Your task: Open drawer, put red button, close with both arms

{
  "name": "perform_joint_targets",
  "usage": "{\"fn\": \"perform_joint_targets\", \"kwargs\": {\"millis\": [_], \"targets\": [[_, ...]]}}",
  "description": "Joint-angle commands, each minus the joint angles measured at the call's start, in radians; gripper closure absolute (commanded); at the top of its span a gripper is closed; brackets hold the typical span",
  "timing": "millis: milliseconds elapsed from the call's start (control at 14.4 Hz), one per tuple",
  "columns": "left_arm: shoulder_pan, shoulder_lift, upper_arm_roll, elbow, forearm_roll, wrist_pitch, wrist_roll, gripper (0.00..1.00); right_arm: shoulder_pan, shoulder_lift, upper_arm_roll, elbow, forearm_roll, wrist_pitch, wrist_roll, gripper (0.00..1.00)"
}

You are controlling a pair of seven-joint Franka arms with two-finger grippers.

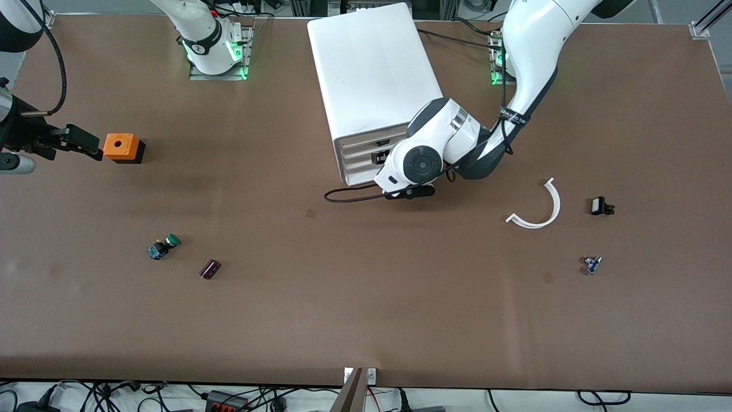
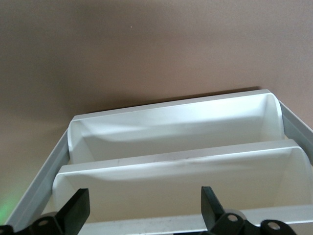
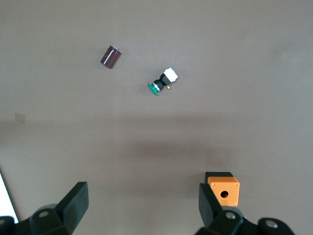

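Note:
The white cabinet (image 1: 374, 68) stands at the robots' edge of the table, its three drawer fronts facing the front camera. The drawer (image 1: 366, 141) is the top one and looks closed. My left gripper (image 1: 378, 155) is right at the drawer fronts. In the left wrist view the left gripper (image 2: 145, 210) is open, its fingers (image 2: 78, 210) spread across the drawer lips (image 2: 171, 161), holding nothing. My right gripper (image 1: 86, 143) hangs open and empty (image 3: 142, 205) over the table at the right arm's end, beside an orange box (image 1: 123, 147). The red button is out of view.
A green-capped button (image 1: 164, 247) (image 3: 161, 83) and a dark cylinder (image 1: 210, 269) (image 3: 110, 57) lie nearer the front camera than the orange box (image 3: 223, 190). Toward the left arm's end lie a white curved strip (image 1: 540, 209), a black part (image 1: 600, 206) and a small blue part (image 1: 592, 265).

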Motion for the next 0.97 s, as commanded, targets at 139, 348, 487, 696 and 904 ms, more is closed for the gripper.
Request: {"fn": "perform_joint_targets", "kwargs": {"millis": [139,348,487,696,904], "targets": [[0.105,-0.050,-0.001,0.071,0.134,-0.021,0.023,0.00,-0.002,-0.003,0.003,0.002,-0.009,0.004,-0.011,0.00],[0.196,-0.089,-0.001,0.088,0.261,-0.021,0.157,0.00,-0.004,-0.003,0.003,0.002,-0.009,0.004,-0.009,0.00],[0.274,-0.128,0.001,0.090,0.277,-0.028,0.277,0.00,-0.002,-0.002,0.003,0.002,-0.009,0.005,-0.008,0.00],[0.392,-0.200,-0.004,0.093,0.279,-0.148,0.484,0.00,-0.002,0.000,0.003,0.004,-0.012,0.005,-0.006,0.00],[0.424,-0.324,0.046,0.075,0.268,-0.200,0.607,0.00,-0.002,0.000,0.003,0.004,-0.014,0.007,-0.006,0.00]]}}
